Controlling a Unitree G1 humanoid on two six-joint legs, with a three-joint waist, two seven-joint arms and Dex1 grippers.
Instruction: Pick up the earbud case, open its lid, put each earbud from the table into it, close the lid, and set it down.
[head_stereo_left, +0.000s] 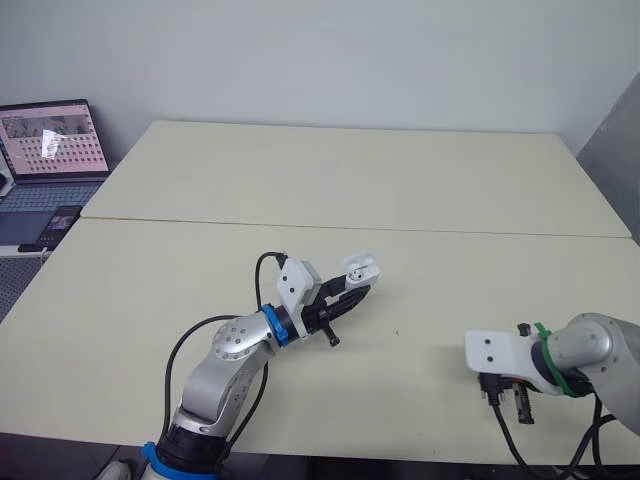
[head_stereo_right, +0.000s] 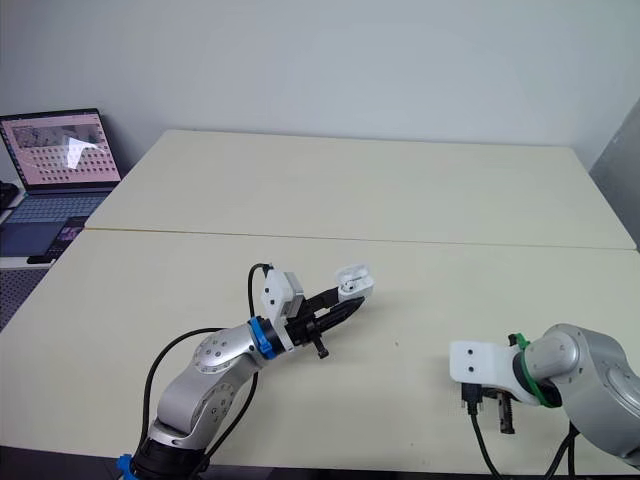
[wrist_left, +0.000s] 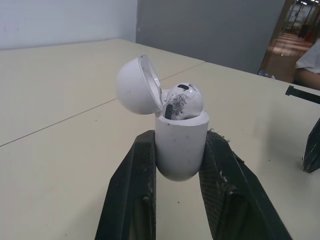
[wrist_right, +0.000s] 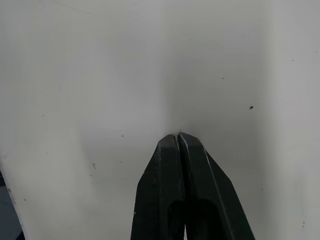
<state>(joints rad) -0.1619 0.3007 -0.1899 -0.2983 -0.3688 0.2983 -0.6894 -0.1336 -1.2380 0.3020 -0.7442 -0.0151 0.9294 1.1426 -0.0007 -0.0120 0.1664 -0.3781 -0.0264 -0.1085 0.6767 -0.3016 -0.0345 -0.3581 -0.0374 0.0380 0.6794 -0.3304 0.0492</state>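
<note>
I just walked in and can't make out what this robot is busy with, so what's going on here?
The robot's left gripper is holding a small white earbud case by its body, over the table. The lid is flipped open and one earbud sits in the case. The right gripper is shut on nothing, pointing down at bare tabletop off to the right. The lid has not yet been closed, and the case has not been set down.

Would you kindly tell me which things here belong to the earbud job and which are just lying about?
Job: earbud case, lid open, earbud inside; left gripper holding it; right gripper, shut; table.
Lying about: laptop; phone.
</note>
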